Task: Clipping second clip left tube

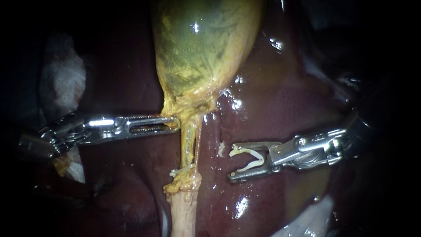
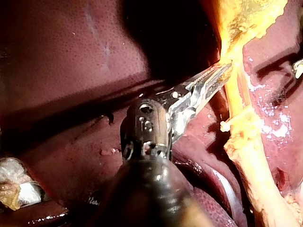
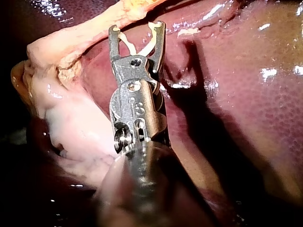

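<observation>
Clip [image 1: 262, 159] held by right instrument [image 1: 231, 162] near tube [image 1: 188, 145]; left instrument [image 1: 176, 124] grips gallbladder [image 1: 206, 44]

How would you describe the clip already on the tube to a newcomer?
From the neck of the green-yellow gallbladder, follow the tube down. Near its lower end a small white clip lies closed across it. The other white clip sits open in the right instrument, apart from the tube.

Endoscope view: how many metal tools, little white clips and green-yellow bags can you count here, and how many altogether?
Instruments: 2, the left instrument gripping the gallbladder and the right instrument.
Clips: 2, the fitted clip on the tube and the loaded clip in the right instrument's jaws.
Gallbladder: 1.
Total: 5.
</observation>
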You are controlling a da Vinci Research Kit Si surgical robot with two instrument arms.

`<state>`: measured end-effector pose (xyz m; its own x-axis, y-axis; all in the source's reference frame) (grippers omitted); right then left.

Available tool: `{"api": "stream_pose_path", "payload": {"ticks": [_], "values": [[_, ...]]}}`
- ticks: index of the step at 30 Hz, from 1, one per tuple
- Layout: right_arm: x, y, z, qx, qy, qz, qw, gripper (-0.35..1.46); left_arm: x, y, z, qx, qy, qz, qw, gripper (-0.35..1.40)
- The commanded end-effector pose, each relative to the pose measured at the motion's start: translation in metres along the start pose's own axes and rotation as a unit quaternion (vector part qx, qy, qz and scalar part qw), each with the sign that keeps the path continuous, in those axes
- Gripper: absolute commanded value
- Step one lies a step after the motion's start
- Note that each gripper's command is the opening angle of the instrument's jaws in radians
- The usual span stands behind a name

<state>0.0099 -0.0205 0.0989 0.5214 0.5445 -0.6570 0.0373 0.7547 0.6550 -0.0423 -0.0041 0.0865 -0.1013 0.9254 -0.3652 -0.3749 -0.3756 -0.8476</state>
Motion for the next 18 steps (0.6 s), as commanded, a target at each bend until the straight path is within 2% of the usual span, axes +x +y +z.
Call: {"api": "stream_pose_path", "payload": {"ticks": [1,18], "values": [[0.0000,0.0000,0.0000,0.000,0.000,0.000,1.0000,0.60,0.0000,0.0000,0.0000,0.000,0.000,0.000,1.0000,-0.08],[0.0001,-0.0003,0.0000,0.001,0.000,0.012,0.9999,0.60,0.0001,0.0000,-0.0001,0.000,0.000,0.000,1.0000,-0.08]]}}
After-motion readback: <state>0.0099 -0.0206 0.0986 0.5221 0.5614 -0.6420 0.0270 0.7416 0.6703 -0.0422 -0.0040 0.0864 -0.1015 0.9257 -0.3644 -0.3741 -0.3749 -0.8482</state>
